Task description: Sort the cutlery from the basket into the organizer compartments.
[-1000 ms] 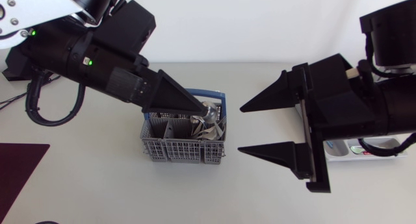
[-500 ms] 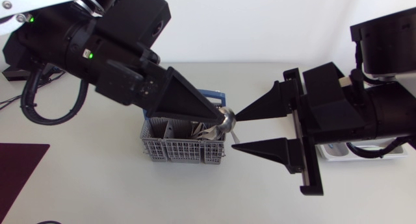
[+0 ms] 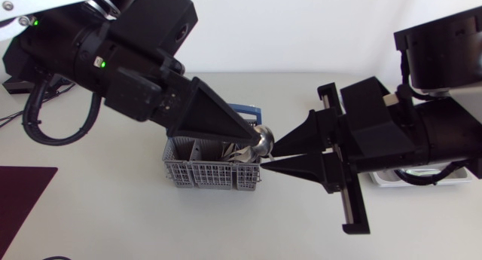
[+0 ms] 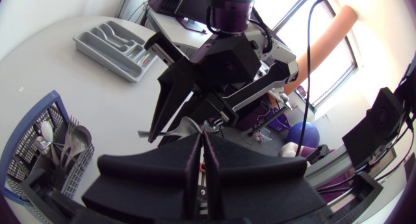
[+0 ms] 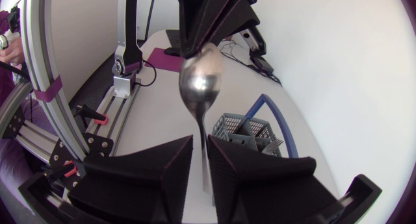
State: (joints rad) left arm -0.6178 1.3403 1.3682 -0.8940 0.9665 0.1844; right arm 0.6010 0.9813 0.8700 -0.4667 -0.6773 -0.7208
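From above, the left black hand [image 3: 253, 133] in the middle of the frame is pinching the round end of a shiny metal spoon [image 3: 263, 139] just over the grey plastic basket with a blue handle [image 3: 211, 173] on the white surface [image 3: 113, 215]. The right black hand [image 3: 269, 157] meets it from the right, and the grey plastic organizer tray [image 3: 382, 178] peeks out under the right arm at the lower right. In the left wrist view the left black hand is pressed together on the spoon, the right black hand is just ahead of it, and the basket, with more cutlery [image 4: 65, 143] standing in it, sits beside it. In the right wrist view the spoon stands upright with its thin handle in the gap of the right black hand, whose fingers [image 5: 149, 172] are a little apart.
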